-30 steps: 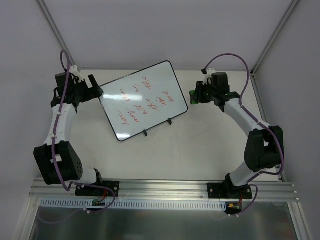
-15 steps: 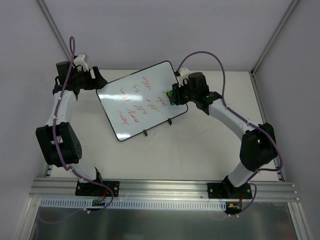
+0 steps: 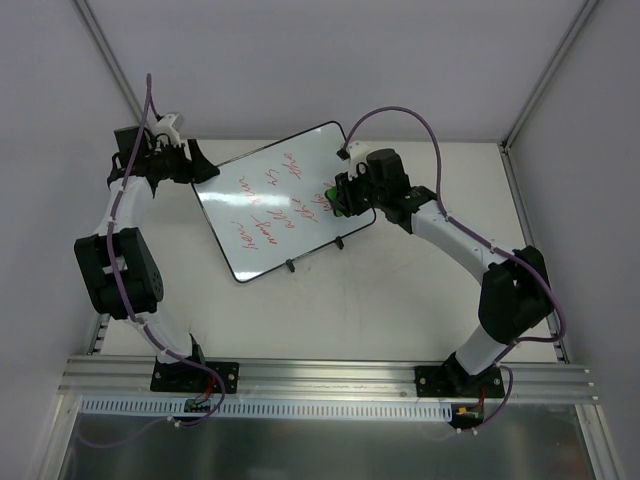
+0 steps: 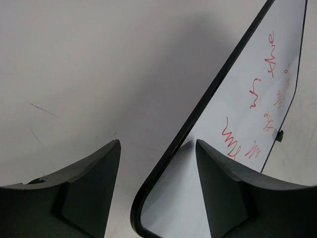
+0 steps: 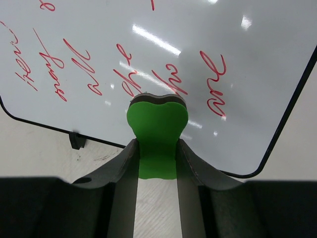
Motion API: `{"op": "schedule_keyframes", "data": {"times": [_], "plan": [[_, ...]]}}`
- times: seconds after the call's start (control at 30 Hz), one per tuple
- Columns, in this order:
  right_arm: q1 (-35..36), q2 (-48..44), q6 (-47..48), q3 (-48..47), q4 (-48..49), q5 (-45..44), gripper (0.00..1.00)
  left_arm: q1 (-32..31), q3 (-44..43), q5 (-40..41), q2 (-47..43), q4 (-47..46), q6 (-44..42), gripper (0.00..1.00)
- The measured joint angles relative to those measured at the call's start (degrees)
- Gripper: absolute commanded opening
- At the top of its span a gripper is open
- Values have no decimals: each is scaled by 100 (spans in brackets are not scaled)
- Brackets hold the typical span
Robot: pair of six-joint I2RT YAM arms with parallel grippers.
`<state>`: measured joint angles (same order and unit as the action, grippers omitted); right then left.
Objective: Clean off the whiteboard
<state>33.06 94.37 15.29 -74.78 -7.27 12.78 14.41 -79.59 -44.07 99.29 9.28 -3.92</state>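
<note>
Where the right gripper (image 5: pixel 157 148) is: over the right end of the large white rectangular whiteboard with the thin black frame (image 3: pixel 285 203), fingers closed snug on a small green eraser block (image 5: pixel 157 119)
eraser tip: right at the surface between two red words, can't tell if it's actually pressing
left gripper (image 4: pixel 157 148): jaws wide apart, the board's opposite corner sits in the gap, nothing clamped
whiteboard spot: skewed on the white tabletop (image 3: pixel 400 290), between the two arms
red handwriting (image 5: pixel 94 74): every line looks intact, no wiped patch anywhere
progress: basically zero erased imo, eraser is in place but the whole board is left to do
</note>
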Motion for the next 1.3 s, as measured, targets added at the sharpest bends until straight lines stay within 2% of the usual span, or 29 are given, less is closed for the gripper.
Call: {"op": "schedule_keyframes", "data": {"times": [0.07, 0.2, 0.23, 0.33, 0.5, 0.73, 0.9, 1.3], "plan": [[9, 0, 0, 0, -4, -4, 19, 76, 0, -181, 0, 2, 7, 66], [24, 0, 2, 0, -9, -4, 18, 203, 2, -542, 2, 7, 46, 57], [28, 0, 0, 0, -9, -2, 19, 221, 2, -649, 2, 9, 59, 52], [48, 0, 0, 0, -9, -9, 19, 256, 9, -922, 2, 7, 155, 45], [138, 0, -2, 0, -2, -50, 19, 260, 157, -1261, 2, -57, 297, 24], [428, 105, -66, -98, 177, -363, 19, 282, 546, -1611, -313, 2, 463, 4], [789, 678, -116, -675, 378, -758, 18, 205, 785, -1469, -660, -11, 426, 0], [1589, 1781, -363, -1620, 979, -1569, 12, -101, 1272, -1075, -1211, -149, -44, 0]]}}
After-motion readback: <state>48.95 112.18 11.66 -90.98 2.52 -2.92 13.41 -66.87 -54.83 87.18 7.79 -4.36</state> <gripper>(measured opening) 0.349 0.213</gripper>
